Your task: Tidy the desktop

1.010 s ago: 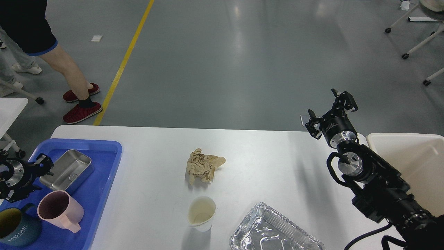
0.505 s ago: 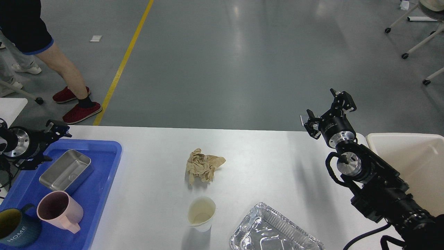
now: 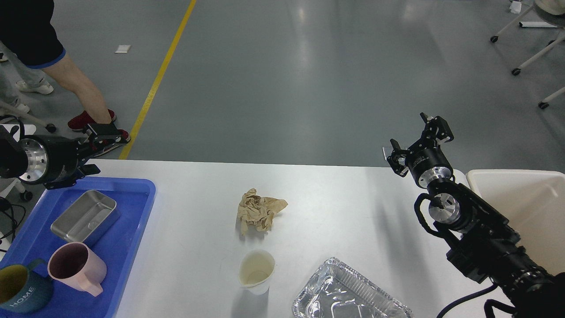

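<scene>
The bench (image 3: 353, 207) fills the lower view. At its centre lies a crumpled brown paper (image 3: 258, 214), with a paper cup (image 3: 256, 270) at 6 o'clock of it and a foil tray (image 3: 346, 293) at 5. The right gripper (image 3: 419, 140) hovers at 3 o'clock, fingers spread wide, holding nothing. The left gripper (image 3: 103, 139) (at 9 o'clock, above the blue tray (image 3: 132, 221)) is open and empty.

Two mugs (image 3: 77, 267) (image 3: 20, 289), one steel tin (image 3: 85, 216), one paper cup (image 3: 256, 270), one foil tray (image 3: 344, 293), one crumpled napkin (image 3: 258, 210)
</scene>
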{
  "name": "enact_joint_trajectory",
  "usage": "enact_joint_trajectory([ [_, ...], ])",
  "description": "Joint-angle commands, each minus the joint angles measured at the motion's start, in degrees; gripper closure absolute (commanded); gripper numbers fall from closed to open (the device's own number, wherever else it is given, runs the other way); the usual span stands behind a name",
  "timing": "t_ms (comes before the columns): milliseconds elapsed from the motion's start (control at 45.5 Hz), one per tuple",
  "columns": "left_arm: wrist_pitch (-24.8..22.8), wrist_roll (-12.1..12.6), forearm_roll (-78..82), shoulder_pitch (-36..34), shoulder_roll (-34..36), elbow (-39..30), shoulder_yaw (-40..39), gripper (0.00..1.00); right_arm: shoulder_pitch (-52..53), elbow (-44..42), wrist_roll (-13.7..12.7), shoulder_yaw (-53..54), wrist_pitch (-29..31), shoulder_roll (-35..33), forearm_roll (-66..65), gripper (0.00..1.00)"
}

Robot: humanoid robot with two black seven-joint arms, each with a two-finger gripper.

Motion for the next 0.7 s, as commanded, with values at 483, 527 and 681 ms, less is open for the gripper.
enact_joint_trajectory([
  [483, -4.04, -17.45, -0.01, 2.67, 2.79, -4.73, -5.32, 0.07, 0.0, -0.02, 0.0, -0.01, 0.0, -0.09, 0.0, 0.0],
  [527, -3.86, -17.8, -0.02, 3.02, 2.53, -4.64, -5.32, 0.07, 0.0, -0.02, 0.0, -0.01, 0.0, -0.18, 0.0, 0.0],
  [681, -3.07, -17.8, -0.63, 3.81, -0.63, -2.8, -5.23, 0.07, 0.0, -0.02, 0.0, -0.01, 0.0, 0.0, 0.0, 0.0],
])
